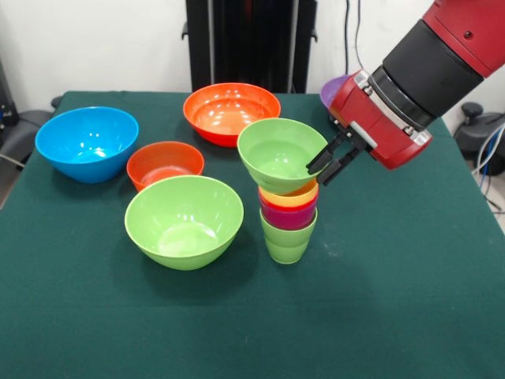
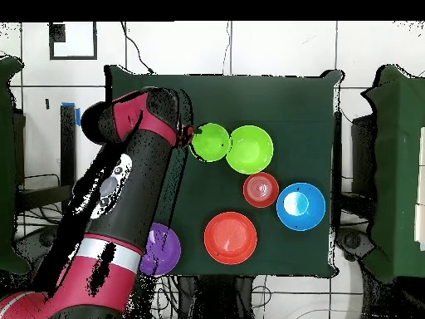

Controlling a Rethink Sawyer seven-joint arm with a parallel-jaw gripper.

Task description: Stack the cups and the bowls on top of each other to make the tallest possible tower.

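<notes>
A tower [image 1: 288, 217] stands mid-table: a light-green cup [image 1: 287, 237] at the bottom, then a red-purple cup [image 1: 288, 215], then a yellow cup [image 1: 293, 196]. On top sits a small light-green bowl [image 1: 278, 154], tilted. My gripper [image 1: 327, 163] reaches in from the right, its black fingers [image 1: 318, 159] closed over the bowl's right rim. From above, the same bowl [image 2: 210, 141] hides the cups, with the gripper [image 2: 189, 133] at its left edge.
A large green bowl [image 1: 184, 219] stands just left of the tower. Behind it are a small orange-red bowl [image 1: 164, 164], a blue bowl [image 1: 87, 142] and a large orange bowl [image 1: 231, 110]. A purple bowl [image 1: 335, 91] is partly hidden behind my arm.
</notes>
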